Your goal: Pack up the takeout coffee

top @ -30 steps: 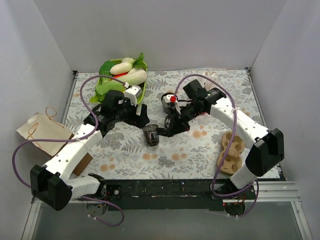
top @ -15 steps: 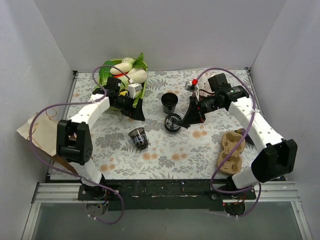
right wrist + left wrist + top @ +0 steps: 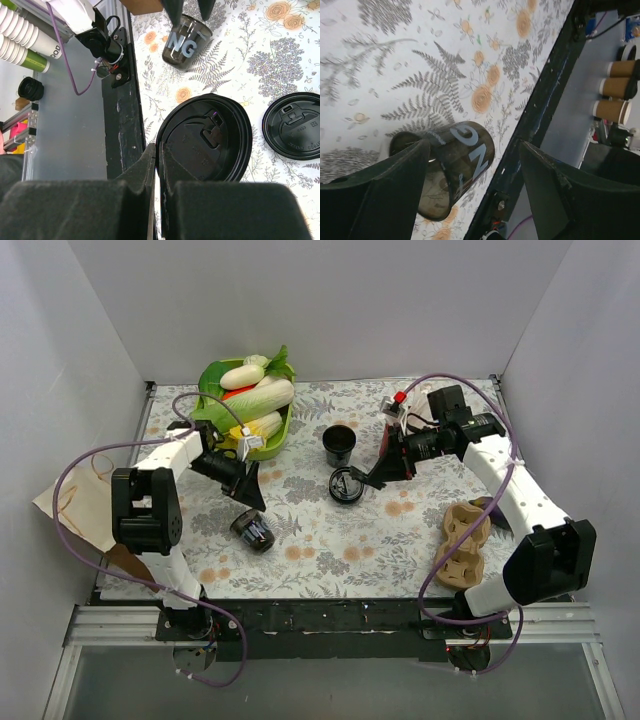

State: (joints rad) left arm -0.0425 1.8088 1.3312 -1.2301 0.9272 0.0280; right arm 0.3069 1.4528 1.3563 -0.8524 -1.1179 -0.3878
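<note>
Treating the tipped takeout cup (image 3: pixel 252 530), left of the loose lid (image 3: pixel 347 485), as light and crushable, grasp mid-body gently with open left gripper (image 3: pixel 248 498); note right gripper (image 3: pixel 378 475) pinching second lid (image 3: pixel 205 145).

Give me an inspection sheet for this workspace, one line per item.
Surface: floral cloth, flat; no spill seen.
Job's things: black cup upright, no lid on it; dark cup lying on its side; loose lid flat on the cloth.
Clutter: pulp carrier at the right, no cup in it; green tray of vegetables at the back left; paper bag at the left edge.
Grippers: left gripper open over the dark cup; right gripper shut on a second lid.
Cables: purple cables loop along both arms.
Surroundings: white walls on three sides; stacked paper cups beyond the table.
</note>
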